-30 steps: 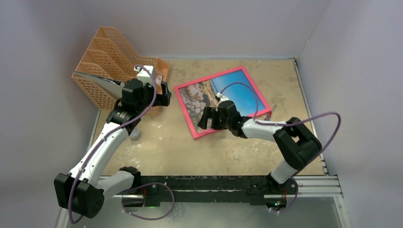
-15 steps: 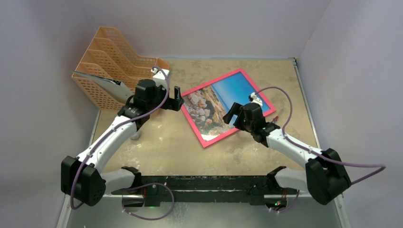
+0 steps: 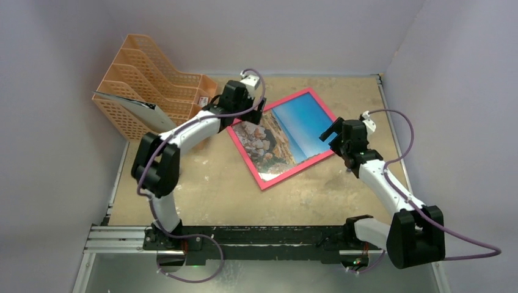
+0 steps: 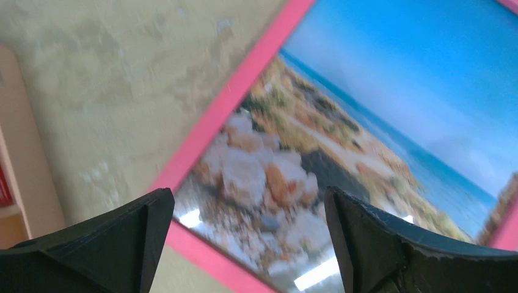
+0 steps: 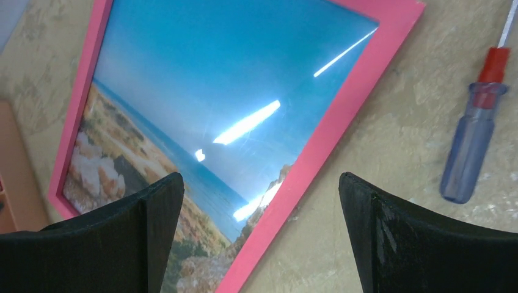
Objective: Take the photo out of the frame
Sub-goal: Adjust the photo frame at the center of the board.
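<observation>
Top view: thin pink-red rectangular picture frame [image 3: 263, 183] lies flat and face up, skewed diagonally on the tan mottled counter [image 3: 201, 189]. The glossy sea-and-rocks photo [image 3: 287, 137] sits inside the frame. The left tool [image 3: 255, 115] is over the frame's far-left corner, near the orange mesh file rack [image 3: 146, 79]. The right tool [image 3: 330, 132] is at the frame's right edge.

Left wrist: the fingers [image 4: 110, 244] are spread wide with nothing gripped. A pink rail and the rocky half of the photo show through the gap. Contact with the frame: can't tell.

Right wrist: the fingers [image 5: 421, 244] are also wide and empty. A pink side rail runs through the gap, with the blue half of the photo, glare-streaked, beyond it. A screwdriver with a clear blue handle and red collar [image 5: 473, 146] lies on the counter near that rail, not touching it.
</observation>
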`<state>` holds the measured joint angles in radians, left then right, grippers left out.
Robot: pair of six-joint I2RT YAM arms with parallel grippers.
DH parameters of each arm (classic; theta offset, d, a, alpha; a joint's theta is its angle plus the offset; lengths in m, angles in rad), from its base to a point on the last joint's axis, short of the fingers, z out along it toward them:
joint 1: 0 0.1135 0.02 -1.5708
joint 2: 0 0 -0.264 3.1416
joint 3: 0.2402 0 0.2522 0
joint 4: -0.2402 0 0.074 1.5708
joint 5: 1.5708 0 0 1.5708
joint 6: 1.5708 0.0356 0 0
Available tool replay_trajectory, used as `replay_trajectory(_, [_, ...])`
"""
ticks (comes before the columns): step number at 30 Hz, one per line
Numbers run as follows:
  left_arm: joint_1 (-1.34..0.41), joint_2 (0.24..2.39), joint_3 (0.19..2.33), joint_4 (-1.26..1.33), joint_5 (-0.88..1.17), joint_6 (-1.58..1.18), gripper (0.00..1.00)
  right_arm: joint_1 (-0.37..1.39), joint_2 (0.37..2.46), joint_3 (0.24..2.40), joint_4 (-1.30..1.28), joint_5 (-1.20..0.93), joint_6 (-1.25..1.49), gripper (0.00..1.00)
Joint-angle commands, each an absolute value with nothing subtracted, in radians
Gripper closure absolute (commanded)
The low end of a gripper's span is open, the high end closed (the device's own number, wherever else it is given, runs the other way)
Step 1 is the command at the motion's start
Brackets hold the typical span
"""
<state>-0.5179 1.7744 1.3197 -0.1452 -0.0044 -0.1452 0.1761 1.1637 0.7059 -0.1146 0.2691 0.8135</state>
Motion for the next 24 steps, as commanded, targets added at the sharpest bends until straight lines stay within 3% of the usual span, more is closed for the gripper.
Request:
replay_trajectory(1, [-0.511, 1.944, 1.586, -0.224, -0.081, -0.008, 0.01, 0.179, 1.116, 0.643, -0.081, 0.092, 0.793, 0.01])
replay_trajectory(5, [-0.454, 2.081, 1.689, -0.215, -0.011, 0.035, 0.01, 0.178, 1.116, 0.611, -0.099, 0.064, 0.796, 0.01])
replay_trajectory(10, [-0.359, 2.198, 1.754, -0.177, 0.216, -0.077, 0.01, 0.178, 1.131, 0.598, -0.099, 0.072, 0.795, 0.01])
replay_trajectory(24, [-0.336, 2.283, 1.757, -0.239, 0.269, -0.077, 0.01, 0.178, 1.298, 0.594, 0.031, 0.070, 0.822, 0.01])
